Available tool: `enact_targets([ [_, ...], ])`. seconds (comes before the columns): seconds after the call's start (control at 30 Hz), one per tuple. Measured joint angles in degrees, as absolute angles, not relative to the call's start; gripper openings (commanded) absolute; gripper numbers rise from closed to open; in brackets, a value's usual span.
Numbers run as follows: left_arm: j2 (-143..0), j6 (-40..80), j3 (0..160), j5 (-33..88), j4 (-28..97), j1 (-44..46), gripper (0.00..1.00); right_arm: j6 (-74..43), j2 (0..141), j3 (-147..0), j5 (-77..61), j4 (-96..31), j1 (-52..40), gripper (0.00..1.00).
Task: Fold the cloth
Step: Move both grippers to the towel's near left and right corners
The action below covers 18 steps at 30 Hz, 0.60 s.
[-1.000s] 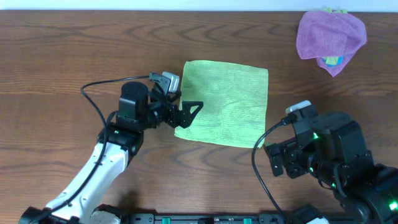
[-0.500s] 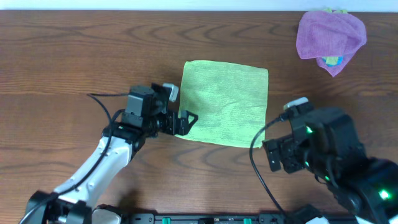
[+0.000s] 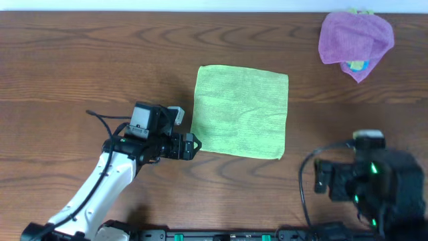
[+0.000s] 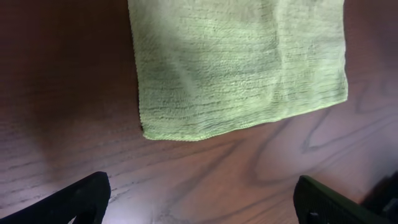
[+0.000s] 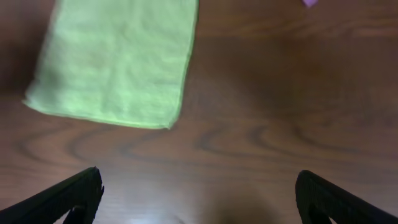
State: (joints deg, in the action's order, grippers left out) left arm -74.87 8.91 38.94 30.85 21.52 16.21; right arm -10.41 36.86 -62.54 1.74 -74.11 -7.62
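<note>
The lime-green cloth point(image 3: 241, 112) lies flat and spread out on the wooden table, with shallow wrinkles across its middle. My left gripper point(image 3: 189, 146) is open just off the cloth's near-left corner, apart from it. In the left wrist view the cloth point(image 4: 239, 62) fills the top and the left gripper point(image 4: 202, 202) holds nothing, only bare wood between its fingers point(image 4: 84, 199). My right gripper point(image 3: 322, 182) sits open near the front edge, to the right of and below the cloth's near-right corner. In the right wrist view the cloth point(image 5: 118, 62) lies upper left of the empty right gripper point(image 5: 199, 199).
A crumpled purple cloth point(image 3: 356, 37) rests at the back right corner with a blue item point(image 3: 358, 65) peeking from under it. Black cables loop from both grippers back along the arms.
My left gripper has drawn back from the cloth's near-left corner toward the front. The right arm has retreated to the right and toward the front edge. The cloth stays flat.
</note>
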Motion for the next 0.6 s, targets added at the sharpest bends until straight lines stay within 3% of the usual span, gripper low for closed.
enact_targets([
  [0.2, -74.89, 8.86, 38.92, 30.72, 21.78, 15.62, 0.95, -14.17, 34.79, -48.07, -11.22, -65.23, -2.79, 0.94],
  [0.6, -83.24, 8.73, 38.20, 37.10, 14.28, 11.20, 0.95, -17.82, 35.70, -30.33, -29.21, -51.22, 3.33, 0.92],
])
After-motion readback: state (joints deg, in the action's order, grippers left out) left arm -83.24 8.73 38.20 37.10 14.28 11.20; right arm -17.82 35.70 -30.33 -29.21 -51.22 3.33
